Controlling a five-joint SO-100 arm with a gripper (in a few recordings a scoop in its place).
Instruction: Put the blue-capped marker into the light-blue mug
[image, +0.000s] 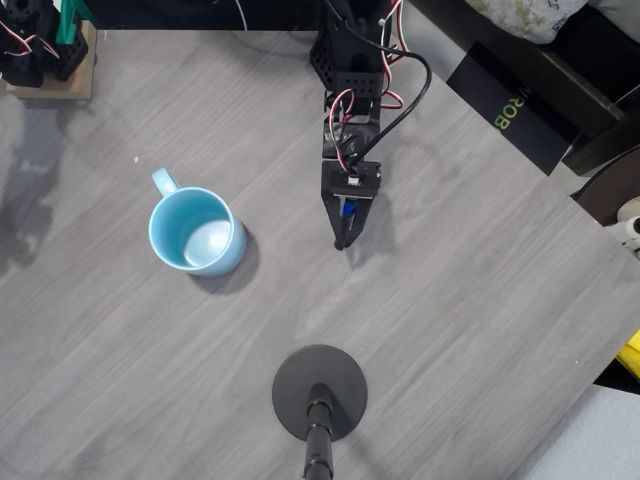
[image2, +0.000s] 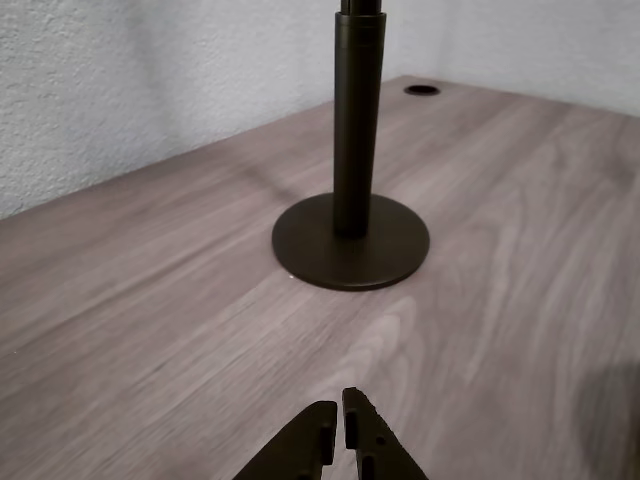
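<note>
The light-blue mug (image: 195, 231) stands upright on the left part of the table, its handle pointing up-left and its inside empty. My gripper (image: 342, 240) hangs over the table's middle, to the right of the mug and well apart from it. Its fingertips (image2: 322, 432) meet in the wrist view with nothing between them. A small blue patch (image: 347, 211) shows between the jaws near their base in the overhead view. I cannot tell whether that patch is the blue-capped marker; no marker lies on the bare table.
A black round stand base (image: 320, 392) with an upright pole (image2: 357, 120) stands below the gripper in the overhead view. The arm's base (image: 350, 55) sits at the table's far edge. A wooden block with parts (image: 50, 60) is at the top left.
</note>
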